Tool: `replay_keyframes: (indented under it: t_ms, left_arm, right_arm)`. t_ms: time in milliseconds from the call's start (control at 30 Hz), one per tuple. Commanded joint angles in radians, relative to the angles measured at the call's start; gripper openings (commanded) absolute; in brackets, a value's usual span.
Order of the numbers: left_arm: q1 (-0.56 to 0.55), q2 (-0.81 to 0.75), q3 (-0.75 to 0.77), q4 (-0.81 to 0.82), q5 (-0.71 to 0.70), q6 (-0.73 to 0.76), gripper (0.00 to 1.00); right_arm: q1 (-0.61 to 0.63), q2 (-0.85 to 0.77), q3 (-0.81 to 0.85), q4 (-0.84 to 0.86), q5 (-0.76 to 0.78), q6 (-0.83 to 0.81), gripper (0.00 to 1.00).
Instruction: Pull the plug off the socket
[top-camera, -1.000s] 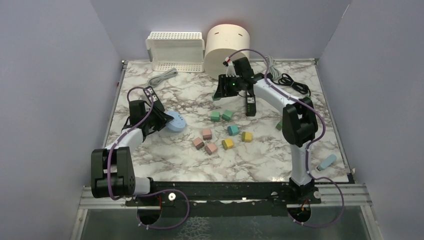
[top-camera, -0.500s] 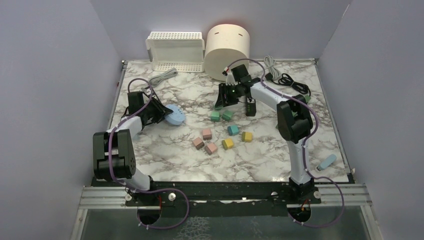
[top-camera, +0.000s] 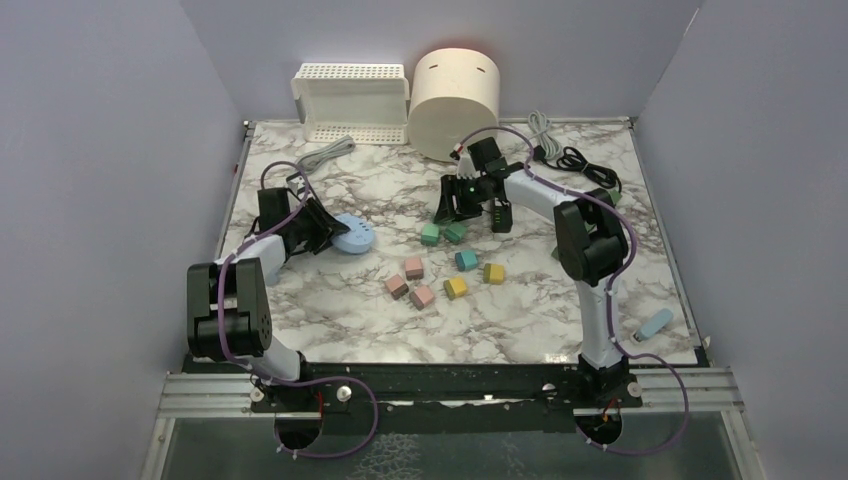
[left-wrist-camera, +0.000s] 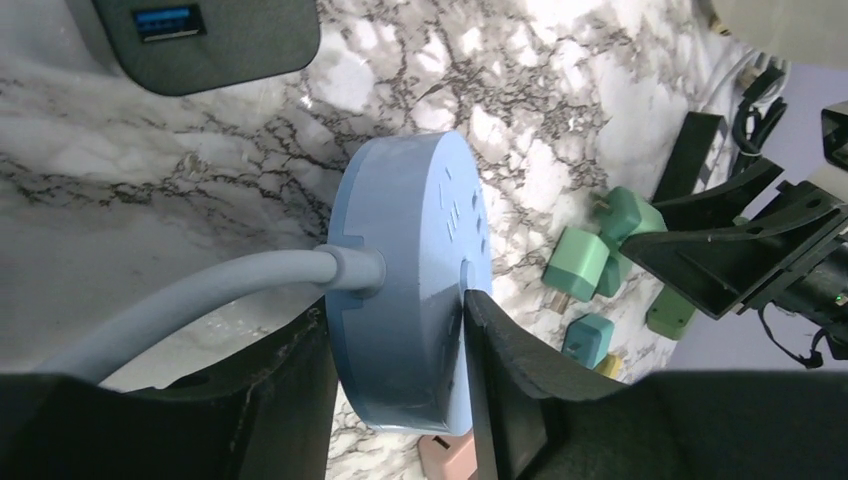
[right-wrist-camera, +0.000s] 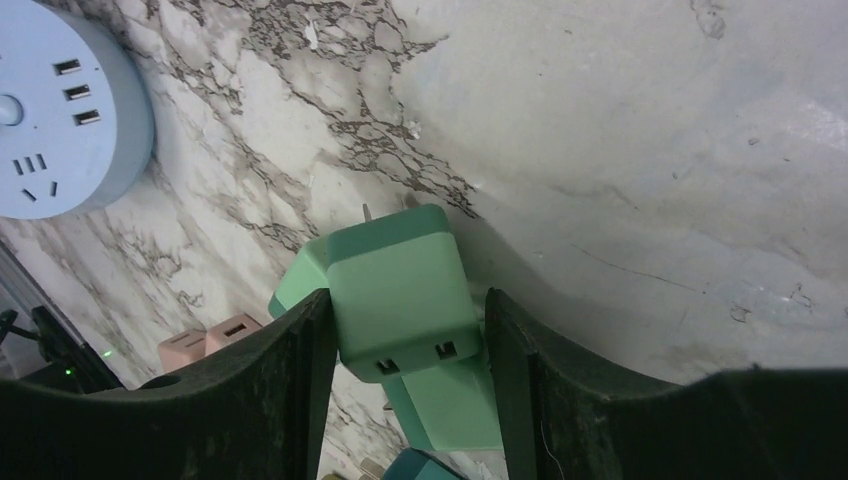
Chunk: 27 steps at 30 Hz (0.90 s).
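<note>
The round light-blue socket (top-camera: 352, 236) lies on the marble at the left, and no plug is in it. My left gripper (top-camera: 325, 232) is opening around its rim; in the left wrist view the fingers (left-wrist-camera: 390, 308) are letting go of the socket (left-wrist-camera: 410, 270) beside its grey cable (left-wrist-camera: 200, 295). My right gripper (top-camera: 455, 205) is at the table's middle, opening around a green plug (right-wrist-camera: 400, 290) with its prongs pointing down at the table, just above other green plugs. The socket also shows in the right wrist view (right-wrist-camera: 60, 110), far from the gripper (right-wrist-camera: 405, 295).
Loose plugs lie mid-table: green (top-camera: 430, 233), teal (top-camera: 466, 260), yellow (top-camera: 494, 272), pink (top-camera: 413, 268). A black power strip (top-camera: 502, 215) lies by the right arm. A white drum (top-camera: 455, 88), white basket (top-camera: 350, 100) and cables (top-camera: 570, 160) stand at the back.
My right gripper has moved nearer and down with the green plug, toward the loose green plugs. My left arm shifted its pose slightly, now letting go of the socket.
</note>
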Motion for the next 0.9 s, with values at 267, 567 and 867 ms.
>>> replay_keyframes:
  t_ms: [267, 567, 867]
  left_arm:
    - [0.013, -0.027, 0.01, -0.176, -0.099, 0.042, 0.77]
    - [0.013, -0.099, 0.063, -0.246, -0.118, 0.082, 0.99]
    - [0.005, -0.161, 0.204, -0.269, -0.091, 0.261, 0.99]
  right_arm:
    - [-0.021, -0.052, -0.011, 0.024, 0.053, -0.027, 0.62]
    - [-0.033, -0.13, -0.013, 0.095, 0.06, -0.042, 0.62]
    - [-0.044, -0.284, -0.076, 0.181, 0.052, -0.066, 0.84]
